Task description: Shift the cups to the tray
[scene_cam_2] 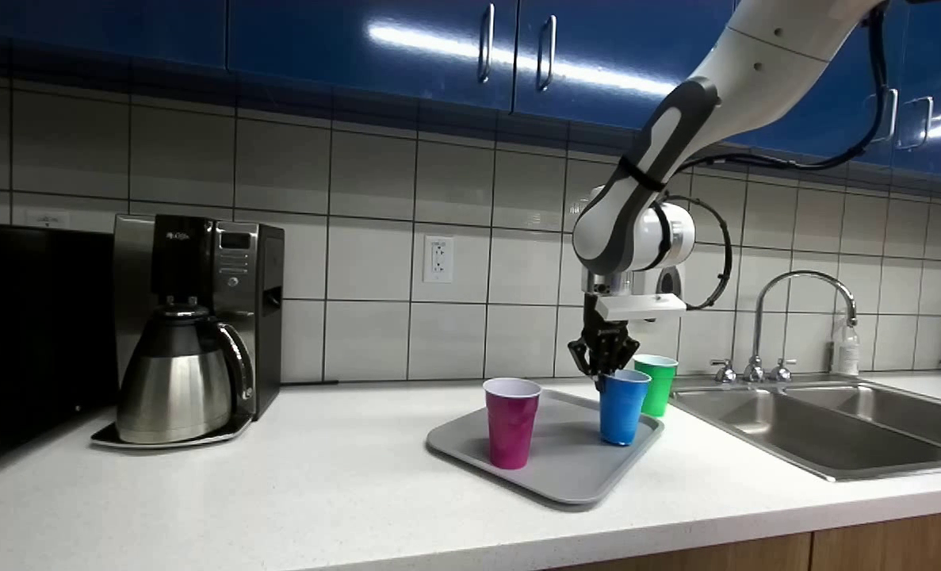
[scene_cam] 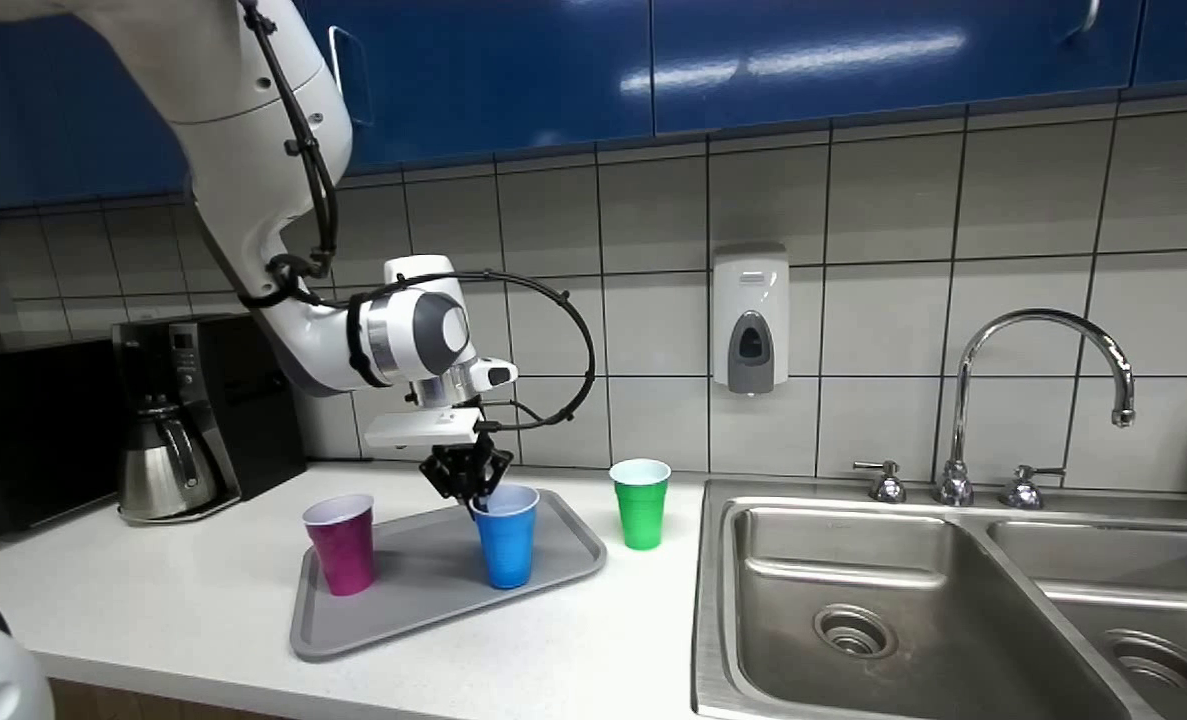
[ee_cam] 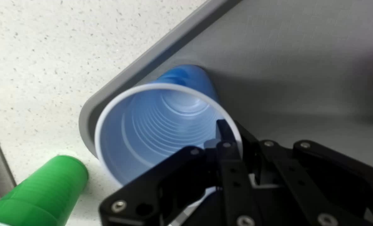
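Both exterior views stand well back, slightly above the desk (scene_cam: 193,585), facing the tiled wall (scene_cam: 653,325) and sharing the tray (scene_cam: 425,558) and all 3 cups (scene_cam: 641,512); the wrist view looks down from close above into the blue cup (ee_cam: 167,125).

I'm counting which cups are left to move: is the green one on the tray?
No, in an exterior view the green cup stands on the white counter, between the tray and the steel sink.
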You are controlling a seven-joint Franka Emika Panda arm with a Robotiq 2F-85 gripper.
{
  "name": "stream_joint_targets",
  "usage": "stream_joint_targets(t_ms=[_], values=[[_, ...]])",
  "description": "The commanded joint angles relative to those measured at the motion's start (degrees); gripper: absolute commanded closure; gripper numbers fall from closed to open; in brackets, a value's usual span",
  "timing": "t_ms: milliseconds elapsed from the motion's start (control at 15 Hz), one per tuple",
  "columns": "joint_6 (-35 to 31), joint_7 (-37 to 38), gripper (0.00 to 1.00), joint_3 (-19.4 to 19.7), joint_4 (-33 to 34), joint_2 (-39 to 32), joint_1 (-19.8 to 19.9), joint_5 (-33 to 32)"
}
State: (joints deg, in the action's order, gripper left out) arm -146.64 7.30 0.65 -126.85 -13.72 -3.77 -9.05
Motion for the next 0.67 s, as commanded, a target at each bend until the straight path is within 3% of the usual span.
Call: stream_joint_targets(t_ms=[0, 67, 133, 267, 600], values=[[0.75, 1.94, 0.99, 0.46, 2.56, -1.99, -0.90, -1.40], [0.83, 1.99, 0.95, 0.54, 2.83, -2.24, -1.01, -1.43], [1.00, 2.01, 0.70, 0.61, 3.09, -2.41, -1.08, -1.38], [1.21, 1.87, 0.62, 0.66, 3.17, -2.28, -1.11, -1.24], [1.37, 1.97, 0.25, 1.41, 1.64, -0.38, -1.22, -2.89]])
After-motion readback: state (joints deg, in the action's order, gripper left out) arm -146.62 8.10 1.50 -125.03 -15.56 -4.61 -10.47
